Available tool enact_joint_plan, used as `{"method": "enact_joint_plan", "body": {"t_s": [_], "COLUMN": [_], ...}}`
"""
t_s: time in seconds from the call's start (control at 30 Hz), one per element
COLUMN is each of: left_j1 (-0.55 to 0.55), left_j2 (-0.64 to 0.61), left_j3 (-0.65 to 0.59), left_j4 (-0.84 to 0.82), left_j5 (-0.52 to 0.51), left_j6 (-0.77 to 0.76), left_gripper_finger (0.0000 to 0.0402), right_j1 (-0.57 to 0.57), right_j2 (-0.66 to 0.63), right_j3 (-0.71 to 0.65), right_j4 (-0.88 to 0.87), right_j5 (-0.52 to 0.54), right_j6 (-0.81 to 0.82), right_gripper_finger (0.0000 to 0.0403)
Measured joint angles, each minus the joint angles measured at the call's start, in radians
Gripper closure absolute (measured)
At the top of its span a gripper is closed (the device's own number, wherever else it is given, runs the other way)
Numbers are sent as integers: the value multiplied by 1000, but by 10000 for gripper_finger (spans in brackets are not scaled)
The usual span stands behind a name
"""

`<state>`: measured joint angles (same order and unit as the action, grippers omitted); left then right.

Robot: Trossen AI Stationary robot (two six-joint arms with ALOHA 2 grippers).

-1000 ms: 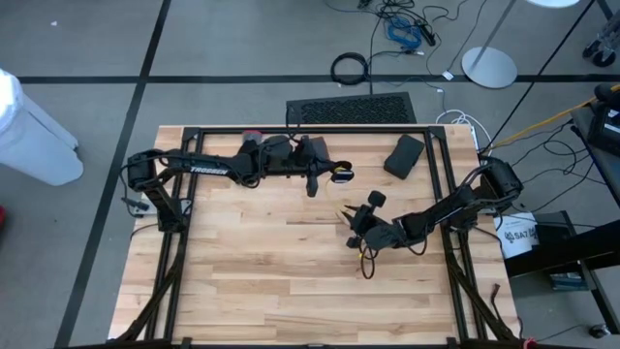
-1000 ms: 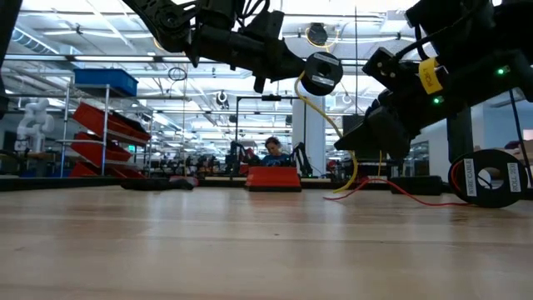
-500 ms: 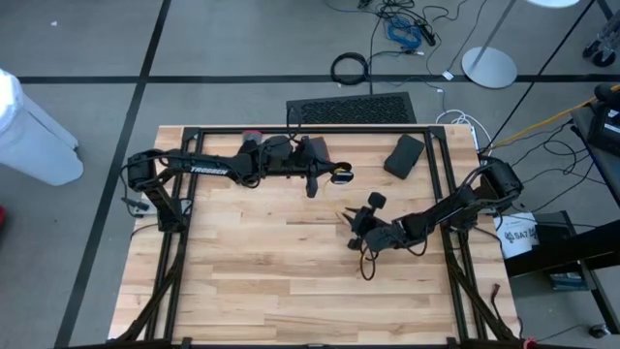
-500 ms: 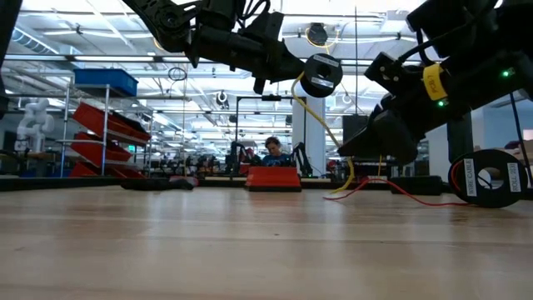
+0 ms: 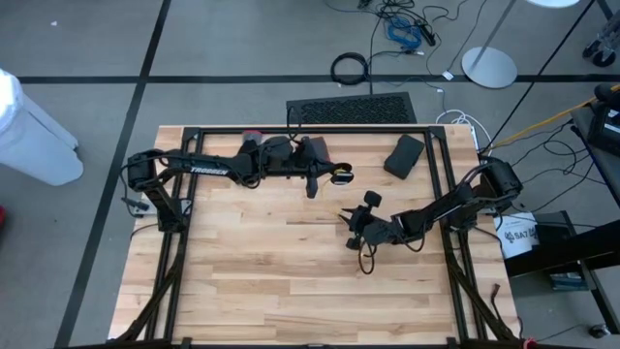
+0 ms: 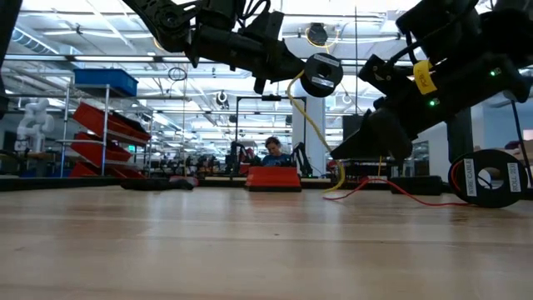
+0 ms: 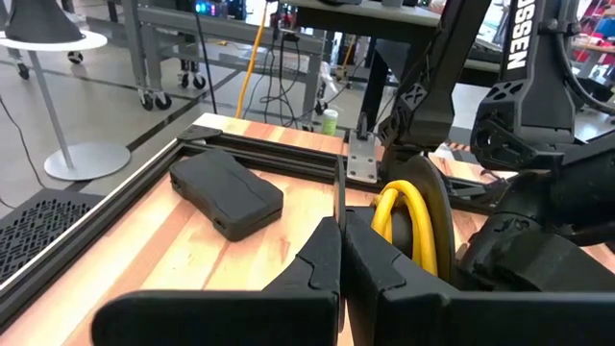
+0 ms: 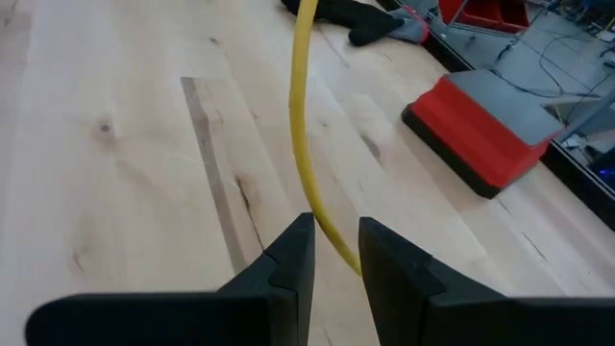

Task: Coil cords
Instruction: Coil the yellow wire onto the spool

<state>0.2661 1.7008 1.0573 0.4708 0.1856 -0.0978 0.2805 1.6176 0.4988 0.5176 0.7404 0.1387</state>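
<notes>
The yellow cord (image 6: 314, 125) hangs in the air between my two grippers. Its upper end is wound at a small round black reel (image 6: 321, 73) at my left gripper (image 7: 341, 252), which is shut and held high over the table's far middle (image 5: 334, 175). From there the cord slants down to my right gripper (image 8: 336, 255), lower and nearer (image 5: 351, 226), with the cord between its fingers. Beyond that gripper the cord's slack loops (image 5: 366, 258) lie on the wood. My left gripper points level toward the table's right, and the wound yellow coil (image 7: 404, 216) sits against one finger (image 7: 384, 274). That finger hides where the fingers meet it. The coil is lifted clear of the table. My right gripper has the yellow cord (image 8: 325, 226) running between its two fingers, which slant down from the table's right and lie across it. The cord rises from the fingers to the reel in a shallow curve. How far back it reaches does not show.
A black case (image 5: 404, 155) lies at the far right of the table. A black glove (image 8: 357, 21) and a red box (image 8: 478, 127) sit by the far left edge. A thin red wire (image 6: 408, 193) trails on the wood. A labelled spool (image 6: 491, 179) stands at the right.
My right gripper has turned at the wrist and swung its fingertips a little toward the table's left, carrying the lower end of the hanging yellow cord with it. The reel end has stayed where it was.
</notes>
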Motion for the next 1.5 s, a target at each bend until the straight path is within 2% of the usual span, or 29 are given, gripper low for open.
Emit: {"method": "enact_joint_plan", "body": {"t_s": [0.1,0.27,0.5,0.67,1.07,1.17,1.37,1.5], "left_j1": [0,0,0,0,0,0,0,0], "left_j2": [0,0,0,0,0,0,0,0], "left_j3": [0,0,0,-1,0,-1,-1,-1], "left_j4": [2,10,6,7,9,9,3,-5], "left_j5": [0,1,18,20,20,20,20,20], "left_j6": [0,-1,-20,-20,-21,-24,-25,-25], "left_gripper_finger": [401,402,402,402,402,402,402,402], "right_j1": [-10,-26,-27,-31,-34,-41,-45,-46], "right_j2": [1,76,184,212,256,289,344,362], "right_j3": [0,1,1,1,12,43,92,113], "right_j4": [14,125,290,411,467,467,466,465], "right_j5": [-68,-93,-41,-166,-199,-245,-204,-226], "right_j6": [-4,-21,-72,-79,-120,-127,-162,-171], "right_gripper_finger": [332,332,332,332,332,332,332,332]}}
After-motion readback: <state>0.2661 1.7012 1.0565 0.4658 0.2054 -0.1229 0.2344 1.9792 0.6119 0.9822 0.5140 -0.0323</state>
